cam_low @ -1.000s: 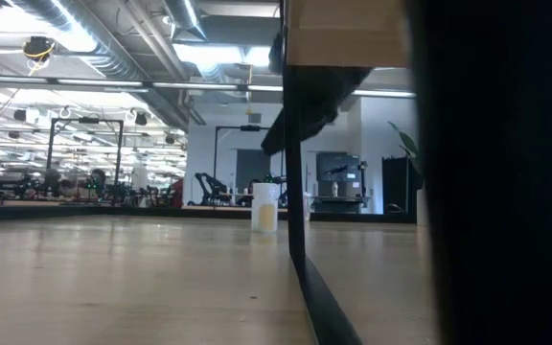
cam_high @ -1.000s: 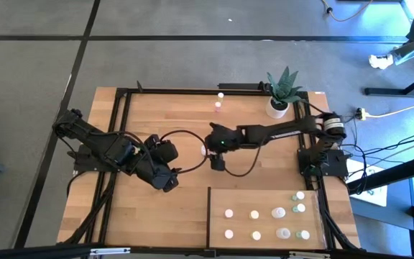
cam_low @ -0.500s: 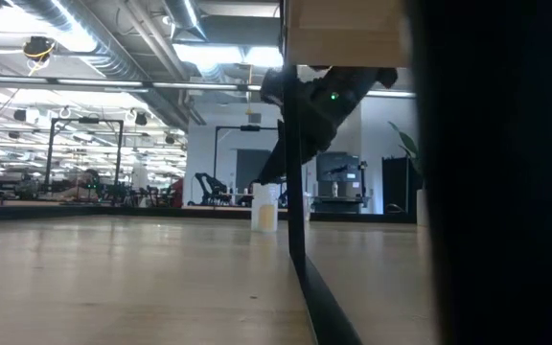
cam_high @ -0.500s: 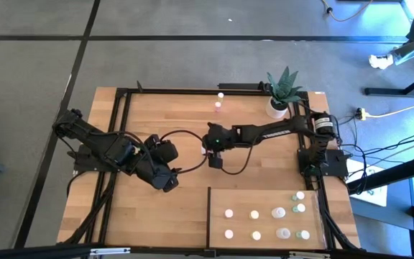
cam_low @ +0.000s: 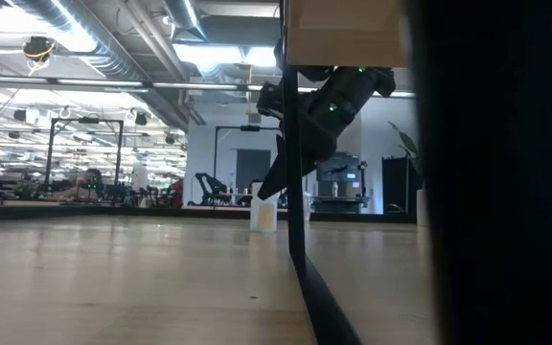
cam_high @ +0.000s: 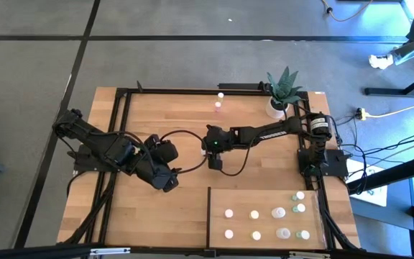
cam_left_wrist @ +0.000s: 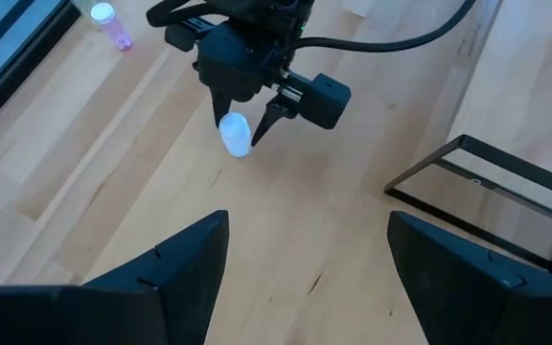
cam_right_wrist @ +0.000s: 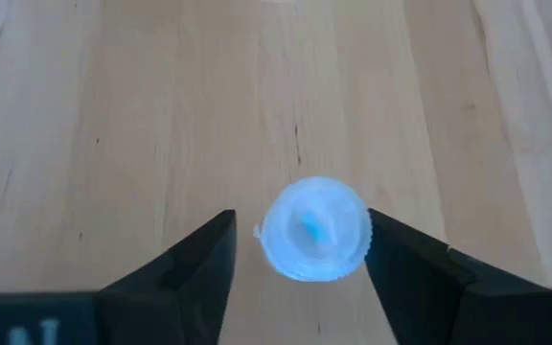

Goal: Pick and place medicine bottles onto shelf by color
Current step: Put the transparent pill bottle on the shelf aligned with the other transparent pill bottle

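Nearest the front edge of the worktop (cam_high: 157, 216) lies the shelf (cam_high: 264, 198), a pale panel at the right, already carrying about ten medicine bottles: plain white ones in two rows toward its left, green-tinted ones gathered toward its right, which reads as sorting by colour under way. Farther in, the left pincer (cam_high: 169, 183) waits near the middle-left of the worktop with its fingers spread wide and nothing between them, apparently parked clear so the other arm can work. Beyond it, the right arm reaches across from the right side and its right pincer (cam_high: 208, 151) points down at a slant over a whitish bottle (cam_left_wrist: 236, 134) standing upright on the wood near the centre. Its fingers straddle the bottle, one on each side with a little wood showing in the gaps, so the jaws are open around it and not yet gripping; that slanted approach suits taking such a small round thing by its sides. The cap, seen from above, has a faint blue centre (cam_right_wrist: 313, 228). Farthest back, near the rear rail, a pink bottle (cam_high: 218, 107) and a white one (cam_high: 221, 94) wait to be collected, just beside a potted plant (cam_high: 282, 88). No label or writing is readable on any bottle.
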`<state>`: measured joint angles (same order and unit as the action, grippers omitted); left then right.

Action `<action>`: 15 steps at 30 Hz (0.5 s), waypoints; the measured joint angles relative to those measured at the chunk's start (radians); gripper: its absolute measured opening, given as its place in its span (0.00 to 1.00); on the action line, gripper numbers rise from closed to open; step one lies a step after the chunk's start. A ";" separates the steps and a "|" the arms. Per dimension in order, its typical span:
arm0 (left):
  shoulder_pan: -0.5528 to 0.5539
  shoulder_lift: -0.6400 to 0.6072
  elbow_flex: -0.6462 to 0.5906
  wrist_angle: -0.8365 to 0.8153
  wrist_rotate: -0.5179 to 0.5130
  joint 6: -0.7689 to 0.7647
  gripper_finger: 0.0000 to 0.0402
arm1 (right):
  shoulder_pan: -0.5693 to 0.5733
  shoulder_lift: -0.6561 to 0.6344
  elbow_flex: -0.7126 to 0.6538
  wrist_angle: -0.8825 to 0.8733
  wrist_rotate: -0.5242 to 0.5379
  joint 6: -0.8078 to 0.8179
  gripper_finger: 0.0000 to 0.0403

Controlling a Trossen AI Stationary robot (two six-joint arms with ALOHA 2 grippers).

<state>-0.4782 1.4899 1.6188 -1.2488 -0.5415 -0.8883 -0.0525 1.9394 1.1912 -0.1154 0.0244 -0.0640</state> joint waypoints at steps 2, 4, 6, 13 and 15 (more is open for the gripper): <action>0.000 0.000 0.000 0.000 0.000 0.000 0.69 | 0.000 0.000 0.000 -0.001 0.000 -0.001 0.49; 0.000 0.000 0.000 0.000 0.000 0.000 0.69 | 0.000 0.000 0.000 0.000 0.000 0.000 0.44; 0.000 0.000 0.000 0.000 0.000 0.000 0.69 | 0.000 0.000 0.000 0.000 0.000 0.002 0.39; 0.000 0.000 0.000 0.000 0.000 0.000 0.69 | 0.000 0.000 0.000 0.000 0.019 0.109 0.34; 0.000 0.000 0.000 0.000 0.000 0.000 0.69 | 0.000 0.000 0.000 -0.001 0.050 0.112 0.37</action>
<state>-0.4784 1.4899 1.6188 -1.2488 -0.5415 -0.8883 -0.0522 1.9392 1.1912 -0.1162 0.0749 0.0479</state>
